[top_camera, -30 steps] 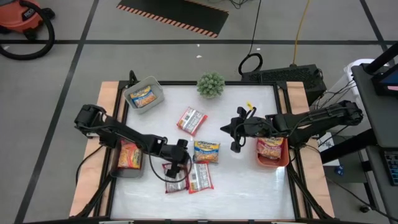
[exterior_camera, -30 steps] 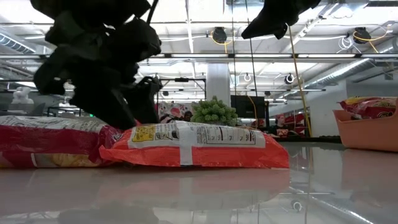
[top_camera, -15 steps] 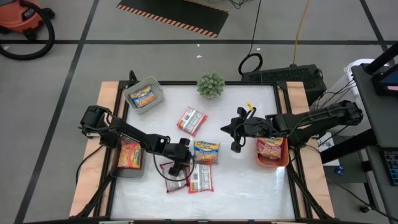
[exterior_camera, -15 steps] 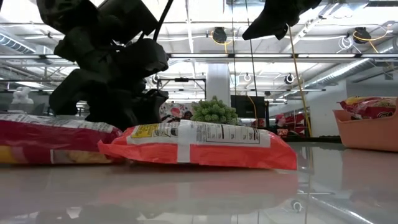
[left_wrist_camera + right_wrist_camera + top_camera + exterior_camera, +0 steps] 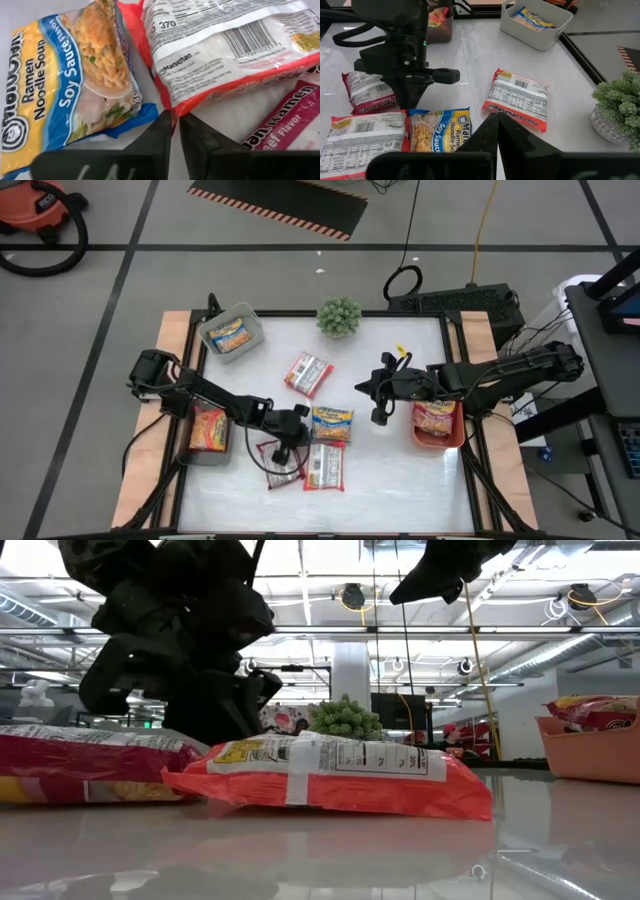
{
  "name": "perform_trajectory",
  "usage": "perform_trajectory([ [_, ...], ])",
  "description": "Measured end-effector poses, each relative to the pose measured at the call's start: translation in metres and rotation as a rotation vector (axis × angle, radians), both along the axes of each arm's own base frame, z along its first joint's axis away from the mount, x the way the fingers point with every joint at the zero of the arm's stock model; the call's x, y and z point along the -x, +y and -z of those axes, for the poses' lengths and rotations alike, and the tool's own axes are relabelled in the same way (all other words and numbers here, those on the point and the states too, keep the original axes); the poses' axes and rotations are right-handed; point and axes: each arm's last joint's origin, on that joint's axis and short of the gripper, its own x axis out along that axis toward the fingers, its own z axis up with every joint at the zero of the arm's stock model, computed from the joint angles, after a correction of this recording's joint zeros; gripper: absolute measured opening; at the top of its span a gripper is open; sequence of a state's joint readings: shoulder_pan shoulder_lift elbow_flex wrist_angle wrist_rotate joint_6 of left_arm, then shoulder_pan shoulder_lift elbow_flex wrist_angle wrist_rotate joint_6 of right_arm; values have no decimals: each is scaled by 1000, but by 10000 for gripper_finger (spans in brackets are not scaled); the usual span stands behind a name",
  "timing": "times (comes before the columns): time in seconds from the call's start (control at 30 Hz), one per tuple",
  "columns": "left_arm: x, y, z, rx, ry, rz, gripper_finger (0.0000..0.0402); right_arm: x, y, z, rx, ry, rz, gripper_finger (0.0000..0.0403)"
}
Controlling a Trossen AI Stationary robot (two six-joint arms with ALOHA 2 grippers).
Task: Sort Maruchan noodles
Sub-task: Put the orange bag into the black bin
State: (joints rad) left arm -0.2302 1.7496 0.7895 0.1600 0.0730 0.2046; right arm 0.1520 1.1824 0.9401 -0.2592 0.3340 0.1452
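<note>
A red-and-white noodle packet (image 5: 323,465) lies label side down near the table's middle front. A yellow-and-blue soy sauce packet (image 5: 331,423) lies just beyond it and a dark red beef packet (image 5: 283,462) to its left. Another red-and-white packet (image 5: 307,372) lies farther back. My left gripper (image 5: 300,443) stands where these three packets meet, shut on the first packet's edge. My right gripper (image 5: 378,416) hangs shut above the table, right of the soy sauce packet, with nothing in it. My left gripper pinches the red sealed edge (image 5: 173,115) of the red-and-white packet, at the corner beside the soy sauce packet, between its two fingers (image 5: 159,134). The fingers slant down from the table's left. The packet (image 5: 330,775) lies flat on the table.
A grey bin (image 5: 232,332) at the far left holds a yellow packet. A second grey bin (image 5: 208,430) at the left edge holds a red one. An orange bin (image 5: 438,423) at the right holds more packets. A potted plant (image 5: 339,316) stands at the far edge.
My left gripper has shut, taking hold of the red-and-white packet's edge. That packet has slid a little toward the table's right while still lying flat.
</note>
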Motion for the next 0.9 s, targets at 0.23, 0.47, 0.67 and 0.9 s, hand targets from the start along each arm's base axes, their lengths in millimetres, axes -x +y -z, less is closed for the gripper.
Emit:
perform_trajectory([
  [0.23,0,4,-13,-4,-50,-4,5,0,0,0,0,0,0,4],
  [0.47,9,7,-48,-36,-143,-60,3,-4,-1,5,-21,-10,21,4],
  [0.67,21,7,-68,-127,-175,-124,2,-14,-3,18,-40,-48,19,4],
  [0.9,34,19,-89,-220,-211,-270,1,-30,0,40,-114,23,-106,26],
])
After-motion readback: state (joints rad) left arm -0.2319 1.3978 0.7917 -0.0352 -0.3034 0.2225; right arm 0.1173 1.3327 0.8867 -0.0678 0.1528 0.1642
